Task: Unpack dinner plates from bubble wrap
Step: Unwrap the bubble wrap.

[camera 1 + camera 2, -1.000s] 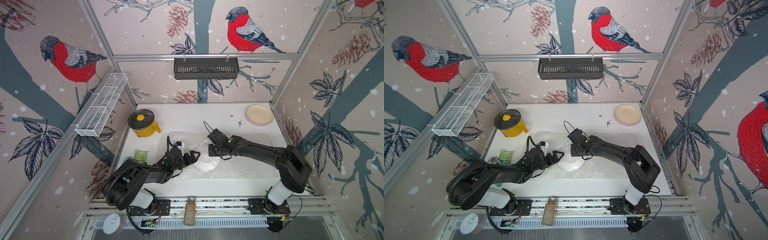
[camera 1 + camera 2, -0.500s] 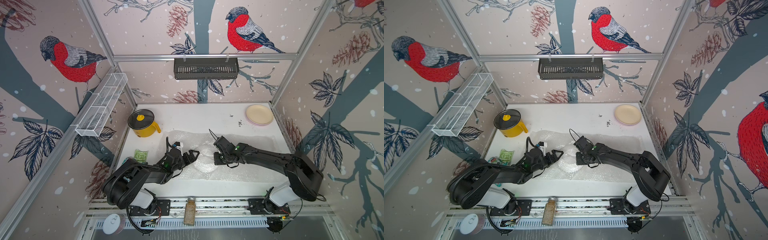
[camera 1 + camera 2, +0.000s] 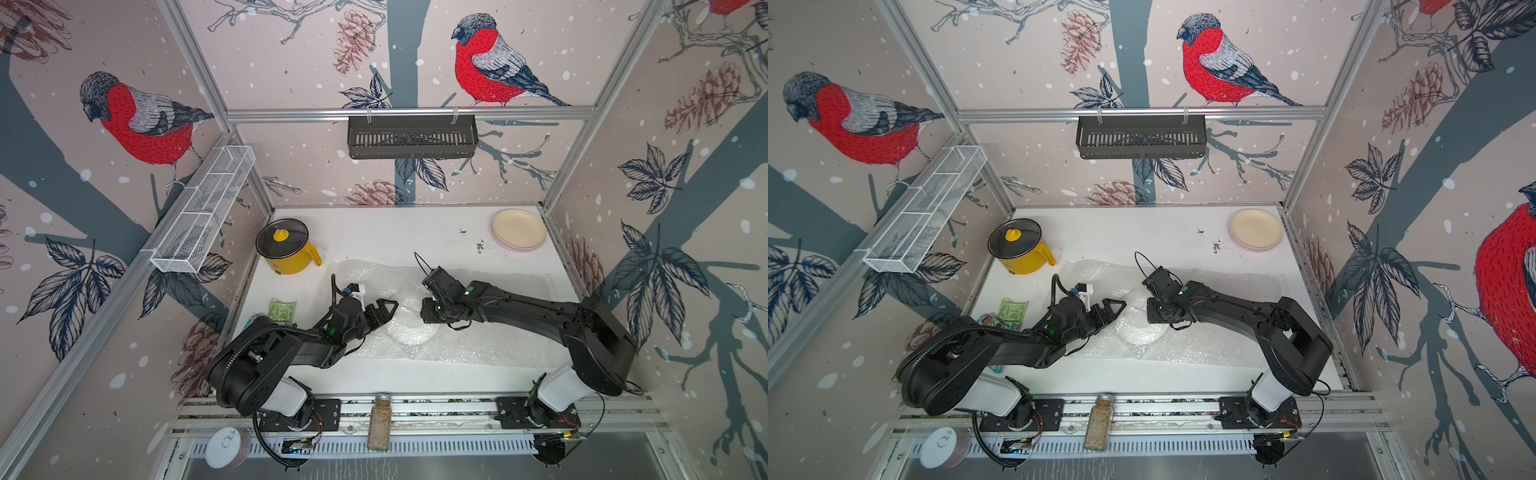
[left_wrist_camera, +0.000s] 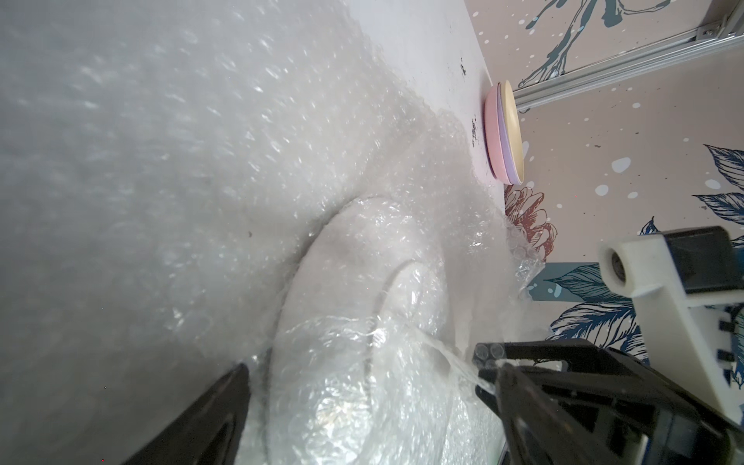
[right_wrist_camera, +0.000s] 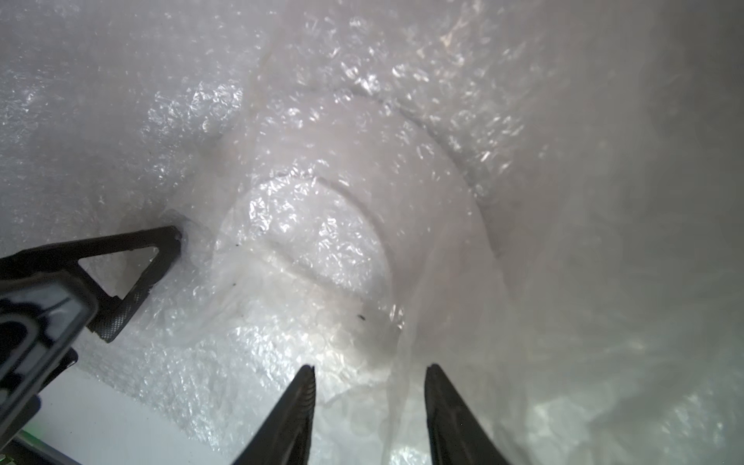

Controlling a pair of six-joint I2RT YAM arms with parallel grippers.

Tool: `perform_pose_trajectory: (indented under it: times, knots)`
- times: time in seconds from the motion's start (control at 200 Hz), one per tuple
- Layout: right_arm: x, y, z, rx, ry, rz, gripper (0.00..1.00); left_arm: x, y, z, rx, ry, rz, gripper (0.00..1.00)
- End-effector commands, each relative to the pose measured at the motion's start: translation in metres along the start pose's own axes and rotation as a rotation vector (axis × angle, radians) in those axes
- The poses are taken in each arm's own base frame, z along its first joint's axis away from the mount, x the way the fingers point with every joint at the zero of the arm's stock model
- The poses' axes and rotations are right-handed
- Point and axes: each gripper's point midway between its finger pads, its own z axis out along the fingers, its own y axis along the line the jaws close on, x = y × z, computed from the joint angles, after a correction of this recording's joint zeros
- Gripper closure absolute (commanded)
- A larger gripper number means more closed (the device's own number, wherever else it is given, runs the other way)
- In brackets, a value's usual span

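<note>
Bubble wrap (image 3: 490, 345) is spread over the middle of the table (image 3: 374, 232), with a yellow pot (image 3: 286, 253) set beyond its ten o'clock corner. At the nine o'clock edge of a wrapped plate (image 3: 411, 330) near the sheet's centre, the left gripper (image 3: 388, 311) is held wide open, its fingers on either side of the covered rim. At the plate's two o'clock the right gripper (image 5: 370, 370) is seen with fingers parted, a loose fold of wrap passing between them unpinched. A stack of bare plates (image 4: 503, 133), cream over lilac over pink, is placed at the table's two o'clock corner.
</note>
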Motion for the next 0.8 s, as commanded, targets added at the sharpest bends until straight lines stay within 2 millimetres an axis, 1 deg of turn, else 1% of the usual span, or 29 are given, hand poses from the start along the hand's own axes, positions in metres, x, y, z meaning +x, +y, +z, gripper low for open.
perform_pose_trajectory:
  times: [0.0,0.09,0.155,0.345,0.385,0.445,0.475,0.52,0.56,0.635,0.66,0.795]
  knots:
    - [0.001,-0.010,0.003,0.057,0.003,0.024,0.52,0.020,0.064,-0.010,-0.261,0.051,-0.058,0.05]
    - [0.004,-0.018,0.004,0.100,0.001,0.037,0.52,0.021,0.064,-0.010,-0.262,0.053,-0.059,0.05]
    - [0.004,-0.024,0.004,0.133,-0.003,0.040,0.54,0.021,0.065,-0.011,-0.262,0.051,-0.058,0.05]
    - [0.007,-0.027,0.006,0.155,-0.007,0.044,0.69,0.020,0.065,-0.011,-0.268,0.046,-0.058,0.05]
    - [0.007,-0.026,0.006,0.149,-0.006,0.046,0.75,0.020,0.065,-0.011,-0.269,0.046,-0.057,0.05]
    - [0.007,-0.022,0.005,0.129,-0.011,0.047,0.81,0.020,0.067,-0.011,-0.274,0.046,-0.059,0.05]
    - [0.006,-0.021,0.003,0.117,-0.014,0.048,0.88,0.020,0.066,-0.011,-0.273,0.045,-0.060,0.05]
    - [0.004,-0.016,-0.001,0.093,-0.026,0.046,0.96,0.020,0.067,-0.011,-0.276,0.047,-0.059,0.05]
    - [0.002,-0.011,-0.005,0.065,-0.032,0.037,0.97,0.020,0.068,-0.011,-0.279,0.046,-0.059,0.05]
    - [0.001,0.005,-0.013,-0.020,-0.023,-0.014,0.98,0.021,0.070,-0.011,-0.294,0.048,-0.064,0.05]
    - [0.001,0.007,-0.015,-0.031,-0.019,-0.026,0.98,0.020,0.071,-0.011,-0.302,0.046,-0.068,0.05]
    - [0.001,0.002,-0.028,-0.031,-0.015,-0.056,0.99,0.017,0.073,-0.012,-0.316,0.025,-0.093,0.05]
